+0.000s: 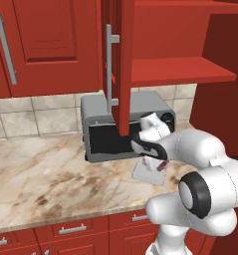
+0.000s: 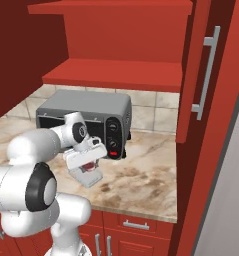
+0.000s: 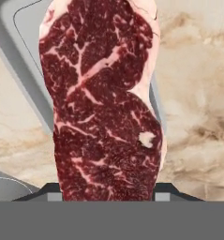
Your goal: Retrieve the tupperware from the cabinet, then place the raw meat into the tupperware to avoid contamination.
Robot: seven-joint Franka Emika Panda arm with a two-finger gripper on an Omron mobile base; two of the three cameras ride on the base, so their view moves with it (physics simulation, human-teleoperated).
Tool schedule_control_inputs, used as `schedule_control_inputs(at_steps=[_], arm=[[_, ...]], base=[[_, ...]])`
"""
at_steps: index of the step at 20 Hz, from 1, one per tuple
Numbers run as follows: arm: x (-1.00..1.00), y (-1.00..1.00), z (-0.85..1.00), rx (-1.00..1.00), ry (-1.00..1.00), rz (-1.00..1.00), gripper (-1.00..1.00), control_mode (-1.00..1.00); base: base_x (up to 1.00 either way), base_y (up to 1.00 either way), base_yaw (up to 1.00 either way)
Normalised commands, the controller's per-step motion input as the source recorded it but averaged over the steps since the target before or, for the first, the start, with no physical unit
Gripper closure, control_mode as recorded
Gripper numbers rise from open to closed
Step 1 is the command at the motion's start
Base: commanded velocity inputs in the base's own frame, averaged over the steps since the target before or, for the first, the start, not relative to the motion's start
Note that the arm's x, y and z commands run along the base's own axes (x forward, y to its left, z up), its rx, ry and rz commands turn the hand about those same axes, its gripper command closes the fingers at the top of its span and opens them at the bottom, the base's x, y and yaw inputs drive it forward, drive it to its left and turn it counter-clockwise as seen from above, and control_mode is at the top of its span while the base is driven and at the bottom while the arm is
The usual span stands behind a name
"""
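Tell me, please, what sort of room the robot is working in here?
A home kitchen, by the look of it: a toaster oven stands on a marbled counter before a tiled wall, with red cupboards above and drawers below.

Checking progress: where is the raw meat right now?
The raw meat is between the gripper fingers, just above the tupperware on the counter before the toaster oven.

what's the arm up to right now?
The gripper holds the raw meat between its jaws, low over the tupperware on the counter in front of the toaster oven. In the hand view the meat hangs above the container's grey rim. The cabinet door is open.
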Motion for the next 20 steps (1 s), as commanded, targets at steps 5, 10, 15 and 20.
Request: schedule_control_inputs(at_steps=[5,10,15,20], arm=[[0.00,-0.09,0.00,-0.05,0.01,0.25,1.00,-1.00],[0.00,0.06,0.00,0.00,0.08,0.19,1.00,-1.00],[0.00,0.11,-0.02,0.00,0.07,0.17,1.00,-1.00],[0.00,0.03,-0.12,0.00,0.04,0.13,1.00,-1.00]], base=[[0.00,0.00,0.00],[0.00,0.00,0.00],[0.00,0.00,0.00],[0.00,0.00,0.00]])
